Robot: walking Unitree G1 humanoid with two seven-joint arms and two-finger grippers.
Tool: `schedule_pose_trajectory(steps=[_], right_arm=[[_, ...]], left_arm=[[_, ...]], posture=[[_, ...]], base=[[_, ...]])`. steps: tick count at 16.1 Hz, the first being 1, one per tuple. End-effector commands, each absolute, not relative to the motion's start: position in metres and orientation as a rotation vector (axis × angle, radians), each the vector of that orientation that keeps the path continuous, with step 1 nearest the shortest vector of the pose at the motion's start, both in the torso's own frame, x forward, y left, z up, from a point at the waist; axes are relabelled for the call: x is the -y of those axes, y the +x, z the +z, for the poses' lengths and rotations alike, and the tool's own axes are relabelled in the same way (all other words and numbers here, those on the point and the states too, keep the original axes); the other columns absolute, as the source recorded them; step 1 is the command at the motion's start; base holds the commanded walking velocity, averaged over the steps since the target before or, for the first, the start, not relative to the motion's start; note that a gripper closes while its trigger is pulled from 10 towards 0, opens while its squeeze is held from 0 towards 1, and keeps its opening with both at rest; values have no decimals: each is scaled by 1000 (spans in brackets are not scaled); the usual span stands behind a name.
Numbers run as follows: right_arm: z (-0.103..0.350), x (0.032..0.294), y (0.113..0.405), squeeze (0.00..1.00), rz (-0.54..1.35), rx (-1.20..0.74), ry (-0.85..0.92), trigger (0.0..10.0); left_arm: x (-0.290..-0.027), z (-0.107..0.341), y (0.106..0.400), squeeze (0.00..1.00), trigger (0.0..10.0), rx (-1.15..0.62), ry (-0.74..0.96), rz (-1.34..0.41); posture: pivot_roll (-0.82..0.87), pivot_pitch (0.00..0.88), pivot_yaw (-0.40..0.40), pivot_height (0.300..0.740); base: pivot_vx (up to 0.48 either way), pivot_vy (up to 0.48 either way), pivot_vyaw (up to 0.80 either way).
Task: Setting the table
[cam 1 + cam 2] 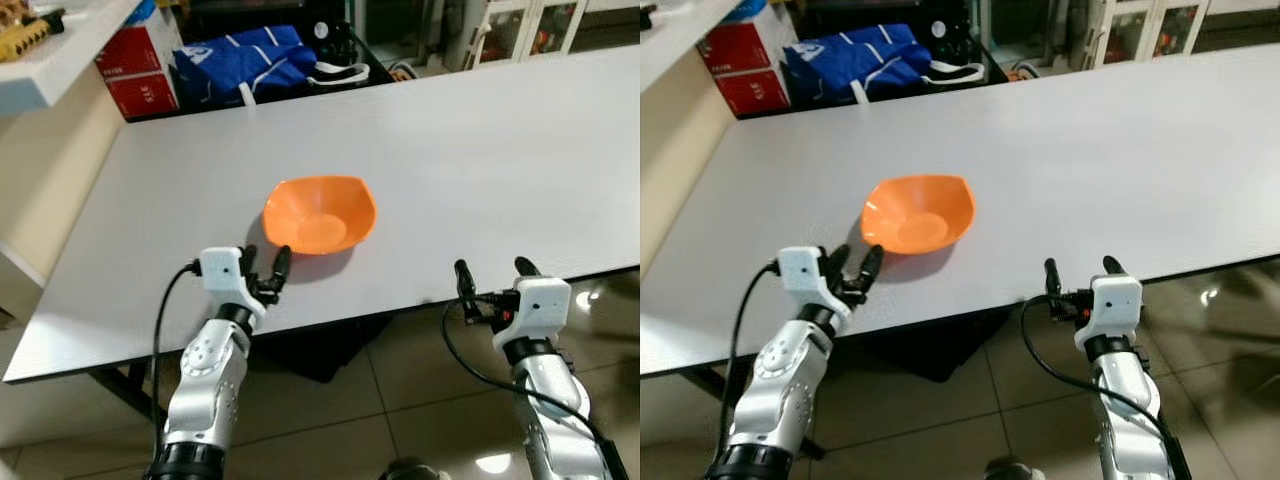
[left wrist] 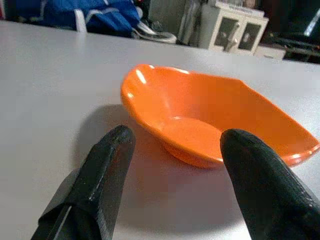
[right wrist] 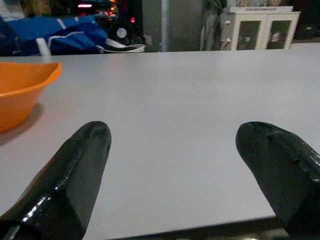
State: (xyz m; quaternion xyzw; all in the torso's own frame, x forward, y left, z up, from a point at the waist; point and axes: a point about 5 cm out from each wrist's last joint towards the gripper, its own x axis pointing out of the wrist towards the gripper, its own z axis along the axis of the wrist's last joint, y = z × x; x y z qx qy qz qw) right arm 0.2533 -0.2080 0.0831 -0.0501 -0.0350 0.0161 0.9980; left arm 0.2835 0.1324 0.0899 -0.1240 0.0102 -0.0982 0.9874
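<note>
On the wide, pale grey bench (image 1: 480, 150) in front of me there is one piece of tableware: a shallow orange plastic bowl with a softly squared rim (image 1: 320, 213), sitting upright and empty toward the near-left part of the top, a little in from the front edge. I take that as the first item placed, so the task looks to be in its early part. I see no plates, cups or cutlery anywhere on the bench, and most of the setting is left to do, as far as I can judge.

My left gripper (image 1: 267, 270) sits just beside the bowl, on its near side, low over the bench. Its two black fingers (image 2: 107, 167) are spread apart with nothing between them, pointing at the bowl's wall but not touching it. I cannot tell whether I am letting go or lining up a nudge.

My right gripper (image 1: 494, 279) hovers at the bench's front edge, well apart from the bowl, with its fingers wide and empty too.

Behind the far edge lie a blue bag (image 1: 245, 60) and a red cardboard box (image 1: 140, 65), neither looking like tableware.
</note>
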Motion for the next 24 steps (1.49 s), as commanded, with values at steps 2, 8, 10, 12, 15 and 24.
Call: schedule_pose_trajectory(steps=[2, 8, 10, 12, 15, 24], right_arm=[[83, 200, 264, 0, 86, 60, -83, 10000], [79, 187, 276, 0, 162, 43, -59, 10000], [79, 183, 279, 0, 170, 45, -53, 10000], [80, 178, 281, 0, 178, 56, -49, 10000], [82, 177, 281, 0, 172, 73, -57, 10000], [78, 177, 278, 0, 158, 61, -59, 10000]], left_arm=[[-142, 98, 275, 0, 10000, 10, -170, -161], [-150, 98, 259, 0, 10000, -11, -164, -111], [-151, 94, 256, 0, 10000, -26, -164, -103], [-152, 93, 257, 0, 10000, -33, -158, -102], [-151, 96, 260, 0, 10000, -31, -134, -115], [-151, 97, 269, 0, 10000, -53, -155, -145]], posture=[[-290, 7, 99, 736], [-211, 0, 68, 736], [-195, 0, 65, 736], [-201, 0, 70, 736], [-219, 0, 77, 736], [-225, 0, 92, 736]], base=[[0, 0, 0], [0, 0, 0], [0, 0, 0], [0, 0, 0], [0, 0, 0], [-136, 399, -212]])
